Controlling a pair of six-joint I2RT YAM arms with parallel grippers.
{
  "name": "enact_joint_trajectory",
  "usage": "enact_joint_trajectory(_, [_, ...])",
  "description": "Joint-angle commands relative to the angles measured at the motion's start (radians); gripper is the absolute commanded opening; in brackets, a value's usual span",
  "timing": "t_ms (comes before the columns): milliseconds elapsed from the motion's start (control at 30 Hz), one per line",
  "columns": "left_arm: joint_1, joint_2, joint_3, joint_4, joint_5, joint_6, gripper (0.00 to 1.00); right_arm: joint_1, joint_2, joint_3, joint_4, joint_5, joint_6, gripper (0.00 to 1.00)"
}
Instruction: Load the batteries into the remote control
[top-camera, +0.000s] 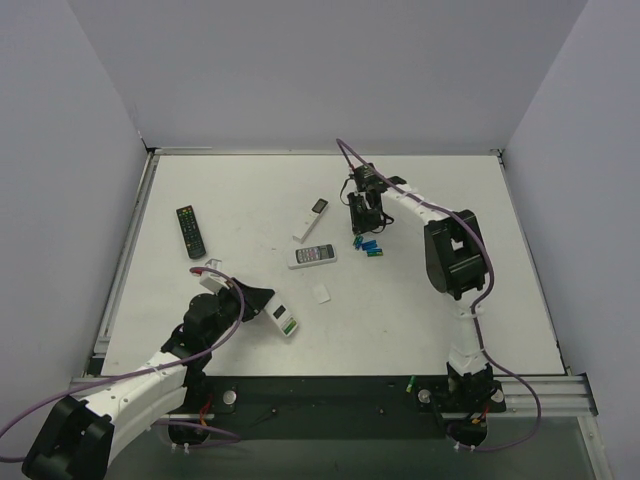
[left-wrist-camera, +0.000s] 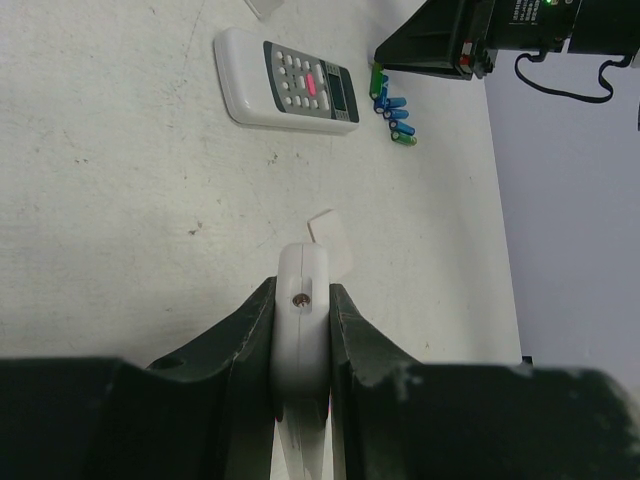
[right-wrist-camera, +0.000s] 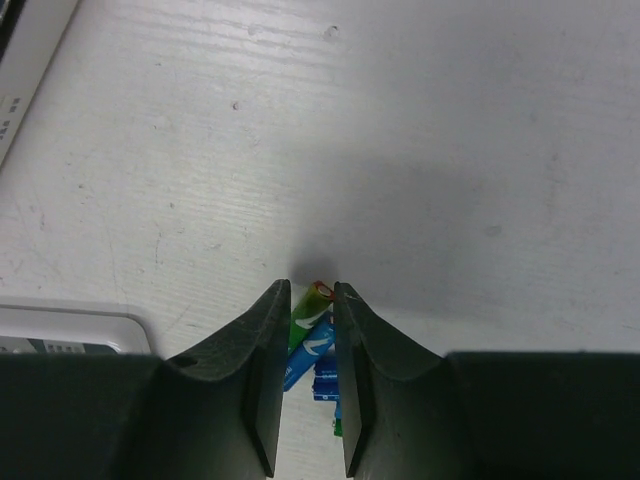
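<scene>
Right gripper (right-wrist-camera: 312, 290): jaws almost together, still closing on a green battery (right-wrist-camera: 308, 306) at the edge of the batteries (top-camera: 370, 246), mid tabletop (top-camera: 450, 310) toward the far right; it looks not yet lifted. Left gripper (left-wrist-camera: 302, 288) is clamped tight on the remote control (left-wrist-camera: 300, 350), held edge-on over the near-left area. The small white flap (left-wrist-camera: 332, 238) lying just beyond it is likely the bay cover, so the bay is probably open. One green cell visibly loaded, so the rest of the insertion is left.

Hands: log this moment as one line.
left hand: shut on remote | right hand: closing on green battery, above other batteries | stage: battery pickup
</scene>
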Motion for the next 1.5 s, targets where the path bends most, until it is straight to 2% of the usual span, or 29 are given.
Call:
enact_joint_trajectory(0, [-0.003,-0.013,-0.059,0.022,0.010,0.003,0.00,0.020,0.040,0.067,-0.057,0.015,-0.014,0.20])
enact_joint_trajectory(433, [-0.003,-0.013,-0.062,0.021,0.013,0.003,0.00,0.076,0.068,0.075,-0.097,0.069,-0.054,0.17])
enact_joint_trajectory(467, [-0.003,-0.013,-0.060,0.021,0.011,0.003,0.00,0.080,0.065,0.073,-0.098,0.074,-0.059,0.16])
enact_joint_trajectory(600, [-0.003,-0.025,-0.063,0.021,0.011,0.000,0.00,0.096,0.048,0.069,-0.100,0.077,-0.077,0.00])
enact_joint_trajectory(633, [-0.003,-0.026,-0.065,0.018,0.011,0.000,0.00,0.100,0.039,0.067,-0.100,0.077,-0.082,0.00])
enact_joint_trajectory(767, [-0.003,-0.043,-0.073,0.021,0.007,0.005,0.00,0.134,-0.059,0.043,-0.086,0.064,-0.134,0.00])
enact_joint_trajectory(967, [-0.003,-0.069,-0.071,0.008,0.008,0.042,0.00,0.206,-0.260,-0.117,-0.049,0.057,-0.230,0.00])
enact_joint_trajectory(1133, [-0.001,-0.109,-0.063,-0.040,0.016,0.063,0.00,0.301,-0.387,-0.270,-0.039,-0.017,-0.388,0.00])
enact_joint_trajectory(1233, [-0.001,-0.158,-0.050,-0.103,0.024,0.079,0.00,0.381,-0.456,-0.362,-0.037,-0.003,-0.532,0.00])
enact_joint_trajectory(1433, [-0.001,-0.331,-0.033,-0.290,0.028,0.085,0.00,0.447,-0.480,-0.483,-0.020,-0.044,-0.715,0.00])
enact_joint_trajectory(1467, [-0.001,-0.359,-0.030,-0.323,0.024,0.083,0.00,0.461,-0.478,-0.496,-0.016,-0.084,-0.802,0.00])
